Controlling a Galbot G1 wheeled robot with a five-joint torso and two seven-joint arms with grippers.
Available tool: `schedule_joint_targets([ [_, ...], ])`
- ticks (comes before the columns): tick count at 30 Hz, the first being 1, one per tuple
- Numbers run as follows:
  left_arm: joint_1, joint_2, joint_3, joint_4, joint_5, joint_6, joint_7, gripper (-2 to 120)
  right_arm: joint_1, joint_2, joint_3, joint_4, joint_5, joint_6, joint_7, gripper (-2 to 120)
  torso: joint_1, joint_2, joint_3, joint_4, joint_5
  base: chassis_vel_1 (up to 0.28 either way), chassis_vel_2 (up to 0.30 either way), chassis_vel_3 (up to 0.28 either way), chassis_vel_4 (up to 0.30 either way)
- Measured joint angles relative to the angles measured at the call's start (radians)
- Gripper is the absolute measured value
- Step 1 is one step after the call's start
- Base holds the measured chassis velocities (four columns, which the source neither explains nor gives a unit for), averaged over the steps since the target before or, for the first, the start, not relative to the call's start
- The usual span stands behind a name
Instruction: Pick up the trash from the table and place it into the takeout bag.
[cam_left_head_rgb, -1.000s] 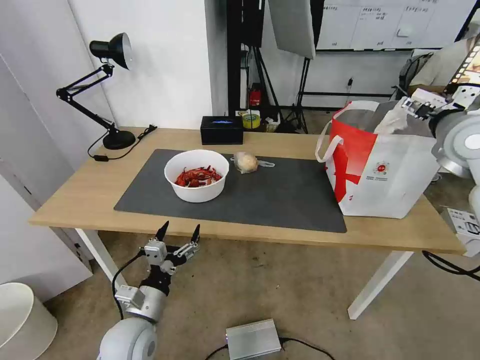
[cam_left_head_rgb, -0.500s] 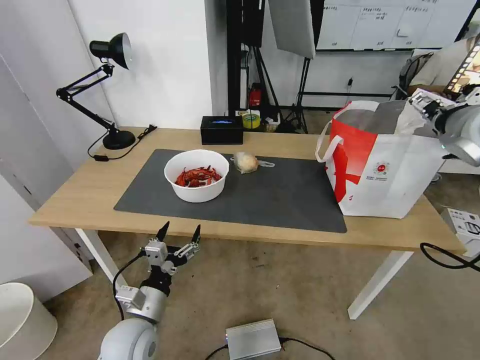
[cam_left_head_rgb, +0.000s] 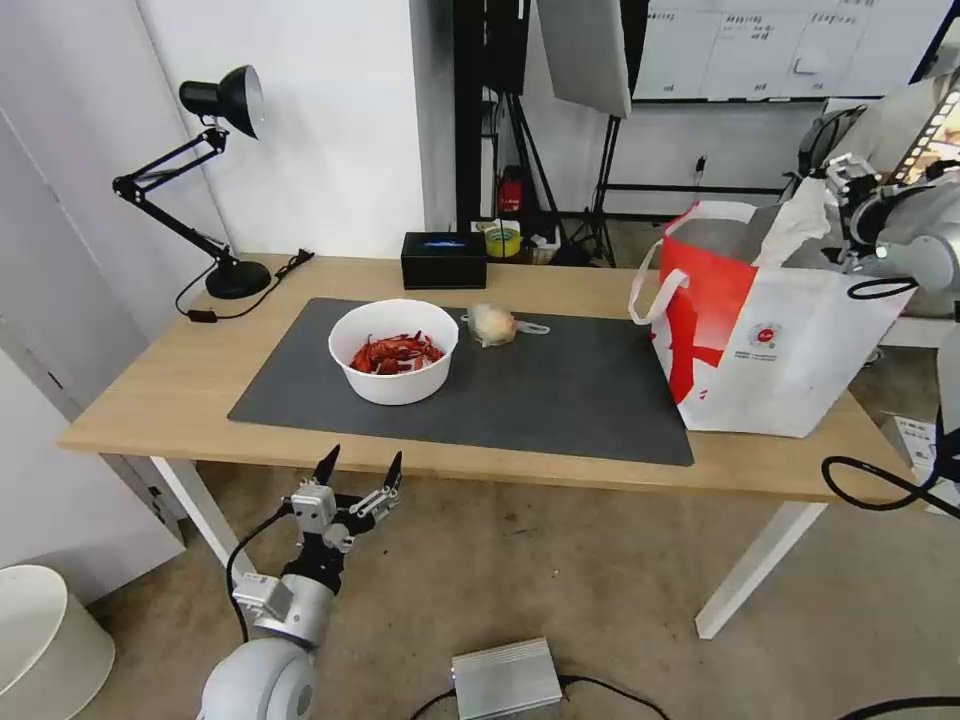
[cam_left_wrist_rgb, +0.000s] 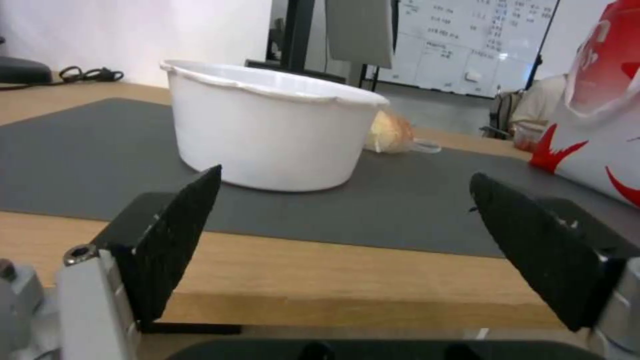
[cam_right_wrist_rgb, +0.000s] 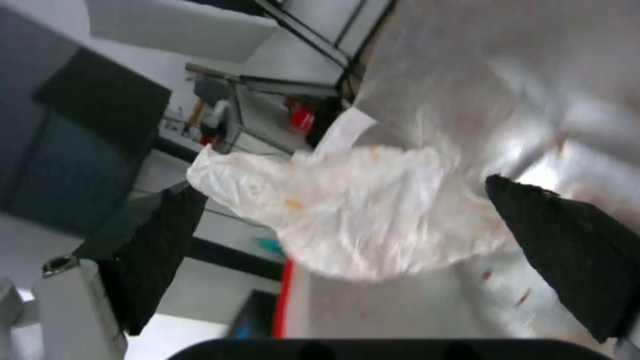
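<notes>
The left gripper (cam_left_head_rgb: 360, 468) waits below the near edge of the table (cam_left_head_rgb: 600, 480), fingers spread wide and touching nothing, likely parked clear. Beyond it the bowl (cam_left_head_rgb: 394, 351) and plastic wad (cam_left_head_rgb: 493, 325) sit on the mat (cam_left_head_rgb: 560, 395). Farthest, the right gripper (cam_right_wrist_rgb: 347, 235) hangs over the takeout bag (cam_left_head_rgb: 775, 340), fingers parted, the tissue (cam_right_wrist_rgb: 353, 215) between them above the foil lining, seemingly being released.

Light wood table (cam_left_head_rgb: 180, 380) under a matt grey mat (cam_left_head_rgb: 560, 390); takeout bag (cam_left_head_rgb: 800, 350) lined with shiny foil.
</notes>
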Motion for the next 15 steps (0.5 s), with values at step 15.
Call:
schedule_joint_targets([
  [15, -0.003, -0.001, 0.003, 0.009, -0.002, -0.002, 0.002, 100, 0.070, -0.002, -0.057, -0.025, -0.031, 0.010, 0.071, 100, 0.000, 0.000, 0.000, 0.0004, -0.0006, 0.000, 0.000, 0.000, 0.000],
])
